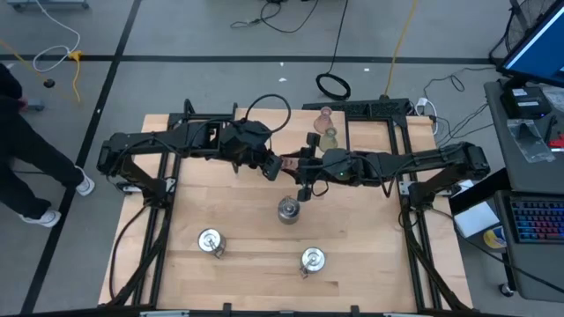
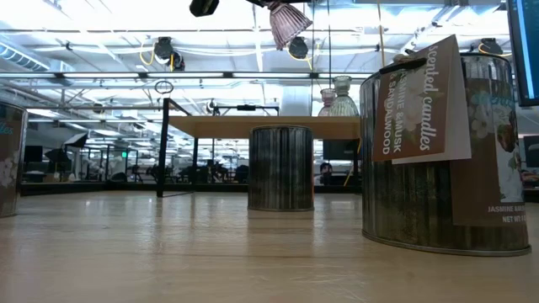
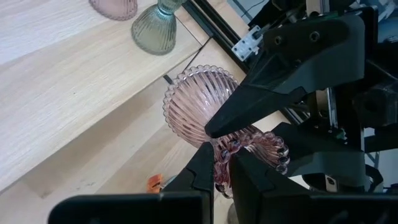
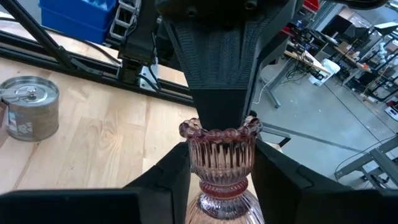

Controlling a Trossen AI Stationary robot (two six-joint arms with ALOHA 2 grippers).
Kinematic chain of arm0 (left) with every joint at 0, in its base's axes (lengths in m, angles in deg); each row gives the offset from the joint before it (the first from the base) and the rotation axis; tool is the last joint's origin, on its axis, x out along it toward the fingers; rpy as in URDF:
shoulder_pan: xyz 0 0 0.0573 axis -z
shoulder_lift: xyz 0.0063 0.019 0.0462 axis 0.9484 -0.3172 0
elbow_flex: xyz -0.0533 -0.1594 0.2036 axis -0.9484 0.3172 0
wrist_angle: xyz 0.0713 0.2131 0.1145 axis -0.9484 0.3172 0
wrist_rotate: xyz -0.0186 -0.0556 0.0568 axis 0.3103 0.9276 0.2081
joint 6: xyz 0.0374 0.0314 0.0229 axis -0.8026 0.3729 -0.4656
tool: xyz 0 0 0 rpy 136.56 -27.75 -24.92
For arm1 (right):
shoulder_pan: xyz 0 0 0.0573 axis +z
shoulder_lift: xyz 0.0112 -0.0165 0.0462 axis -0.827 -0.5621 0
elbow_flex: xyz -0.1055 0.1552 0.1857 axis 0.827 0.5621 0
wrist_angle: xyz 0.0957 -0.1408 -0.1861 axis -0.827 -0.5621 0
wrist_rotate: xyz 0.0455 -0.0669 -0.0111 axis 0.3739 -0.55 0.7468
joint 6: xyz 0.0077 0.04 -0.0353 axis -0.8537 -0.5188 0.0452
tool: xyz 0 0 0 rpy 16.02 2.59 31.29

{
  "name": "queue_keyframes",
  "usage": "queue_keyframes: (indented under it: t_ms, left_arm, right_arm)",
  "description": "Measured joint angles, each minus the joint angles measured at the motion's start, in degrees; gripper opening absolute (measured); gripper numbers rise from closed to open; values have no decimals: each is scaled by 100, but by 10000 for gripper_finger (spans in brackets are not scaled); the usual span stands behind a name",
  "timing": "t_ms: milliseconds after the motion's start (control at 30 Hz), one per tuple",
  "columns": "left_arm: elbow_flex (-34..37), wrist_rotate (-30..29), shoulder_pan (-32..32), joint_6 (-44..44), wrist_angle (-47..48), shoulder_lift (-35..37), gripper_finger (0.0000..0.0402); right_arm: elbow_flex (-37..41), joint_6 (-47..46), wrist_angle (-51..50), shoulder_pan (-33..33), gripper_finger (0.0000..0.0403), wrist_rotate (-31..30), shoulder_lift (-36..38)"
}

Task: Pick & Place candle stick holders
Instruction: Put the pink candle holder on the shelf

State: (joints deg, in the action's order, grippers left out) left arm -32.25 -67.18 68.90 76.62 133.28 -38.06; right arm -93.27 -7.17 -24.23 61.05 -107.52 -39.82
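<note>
A pinkish ribbed glass holder (image 3: 193,106) is held high above the table centre between both grippers, and it shows at the top of the low view (image 2: 289,23). My left gripper (image 1: 280,165) comes from the left and is shut on it. My right gripper (image 1: 302,167) comes from the right and is shut on it too. A second pinkish holder (image 1: 325,114) and an olive-green holder (image 1: 329,136) stand on their wide bases at the table's far side. Three silver round tins (image 1: 288,210), (image 1: 211,240), (image 1: 312,259) stand on the near half. My left gripper pinches the beaded rim (image 3: 222,163) of the holder's small cup end between its two fingers. The fingers come from the table's left. The holder is lifted clear of the table, with its wide bell end (image 2: 290,34) lowest and a little tilted. My right gripper has one finger (image 4: 177,171) on each side of the small ribbed cup (image 4: 221,155), just above the neck. The fingers come from the table's right and lie across the holder. The holder is clear of the table.
A dark metal frame (image 1: 163,194) runs along the table's left, right and far sides. Cables (image 1: 333,85) lie on the floor beyond the far edge. A person's legs (image 1: 35,167) show at the left, and a desk with a keyboard (image 1: 533,220) at the right.
</note>
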Motion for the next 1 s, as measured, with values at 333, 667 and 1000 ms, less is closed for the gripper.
queue_keyframes:
  t_ms: [333,667,1000]
  left_arm:
    - [0,61,10,-13,-84,0,25]
    - [0,101,78,-49,-207,-2,25]
    - [-7,90,62,-28,-83,-2,24]
  right_arm:
    - [0,-72,13,-5,156,10,4]
    - [-4,-141,44,-107,149,117,-20]
    - [2,-118,120,-105,126,93,-26]
